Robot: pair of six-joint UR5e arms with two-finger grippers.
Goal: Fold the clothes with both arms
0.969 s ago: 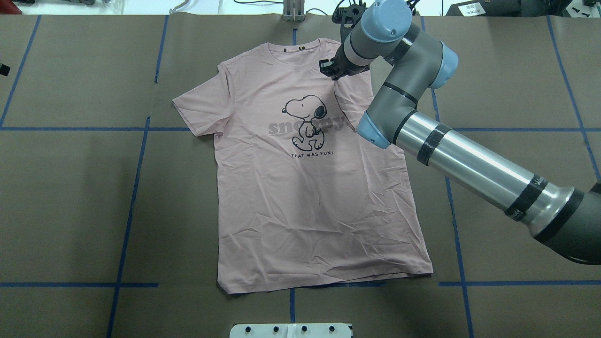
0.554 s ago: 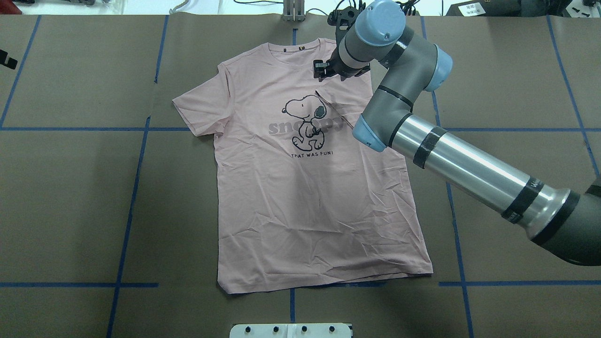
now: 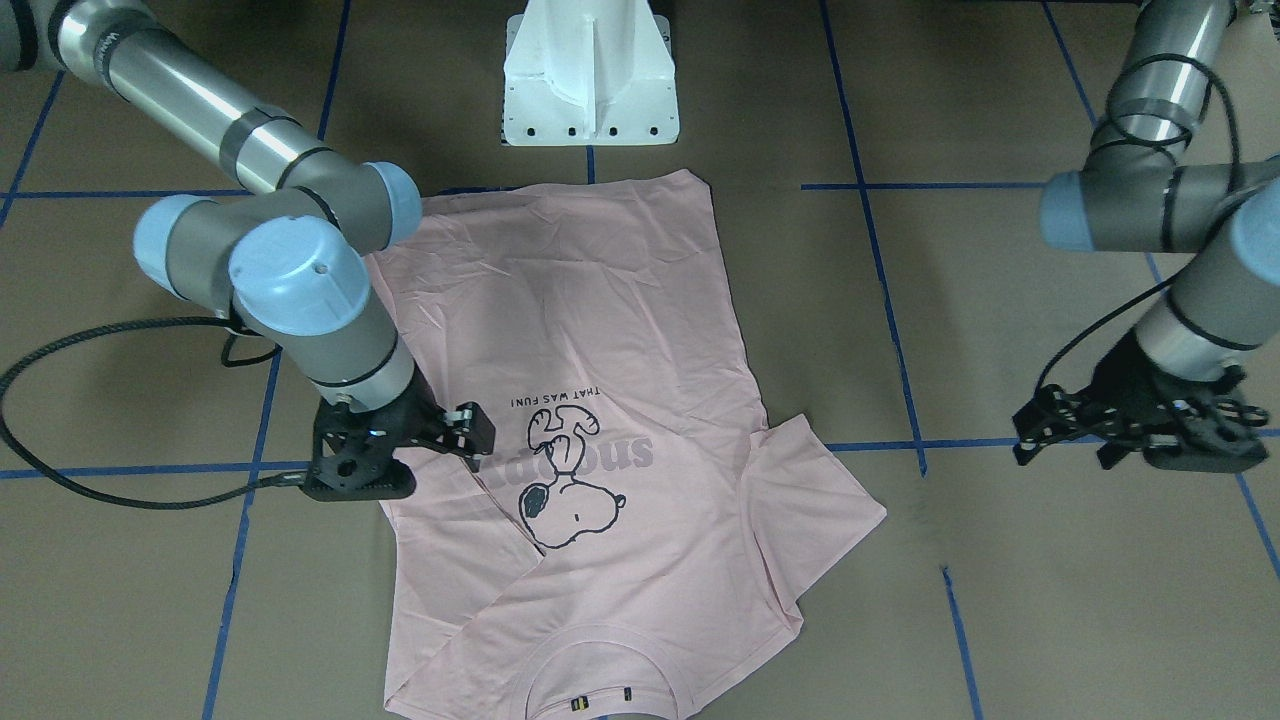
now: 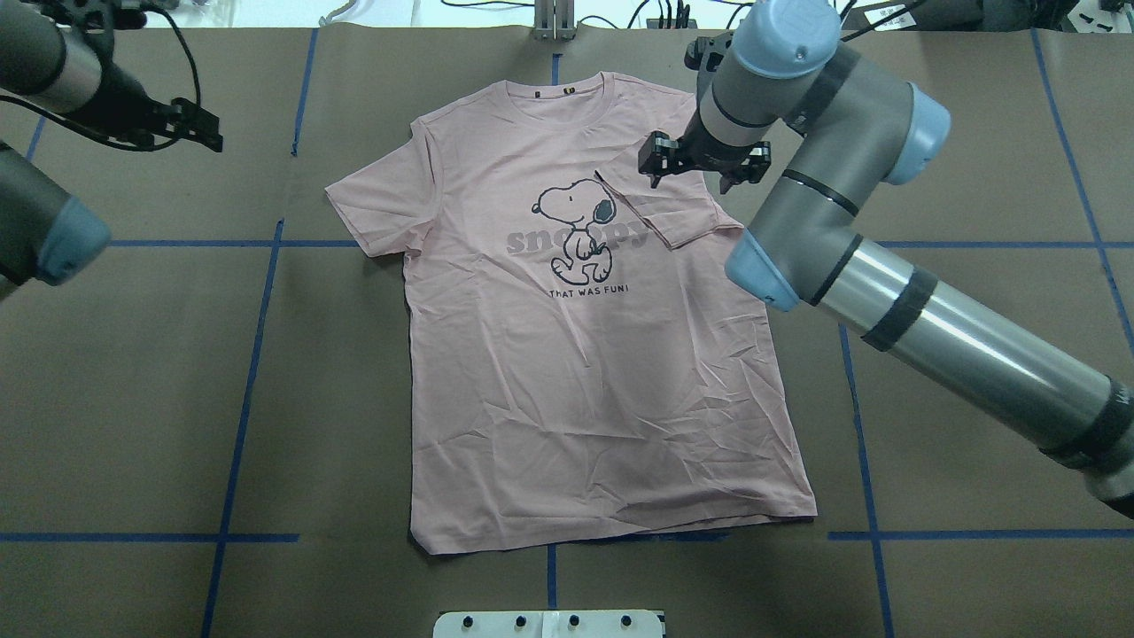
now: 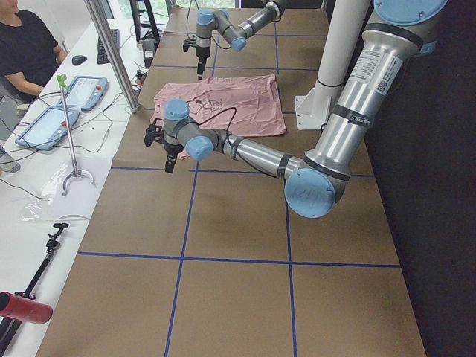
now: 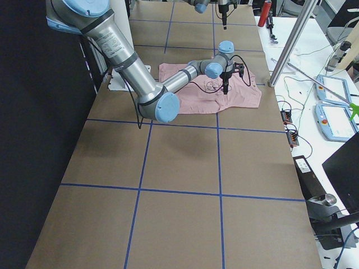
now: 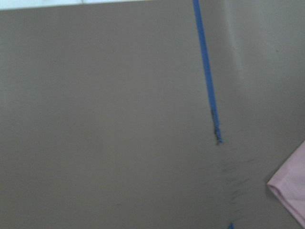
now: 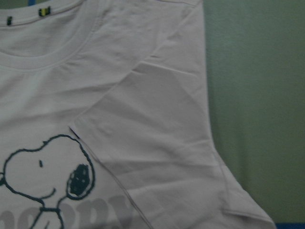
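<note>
The pale pink T-shirt (image 4: 576, 399) lies flat, print up, collar at the far edge; it also shows in the front view (image 3: 620, 330). Its right sleeve (image 4: 664, 208) lies folded inward over the chest, seen close in the right wrist view (image 8: 157, 124). My right gripper (image 4: 704, 167) hovers over that fold, open and empty, also in the front view (image 3: 478, 438). My left gripper (image 4: 202, 128) is open and empty over bare table, left of the flat left sleeve (image 4: 372, 199). The left wrist view shows only that sleeve's tip (image 7: 291, 191).
The white pedestal base (image 3: 590, 70) stands at the near table edge behind the hem. Blue tape lines (image 4: 257, 310) cross the brown table. A metal bracket (image 4: 554, 18) sits at the far edge. An operator (image 5: 26, 44) and tablets are at a side bench.
The right gripper has let go of the right sleeve, which now lies folded on the chest, and has moved right. The left arm has come into view at the upper left.
</note>
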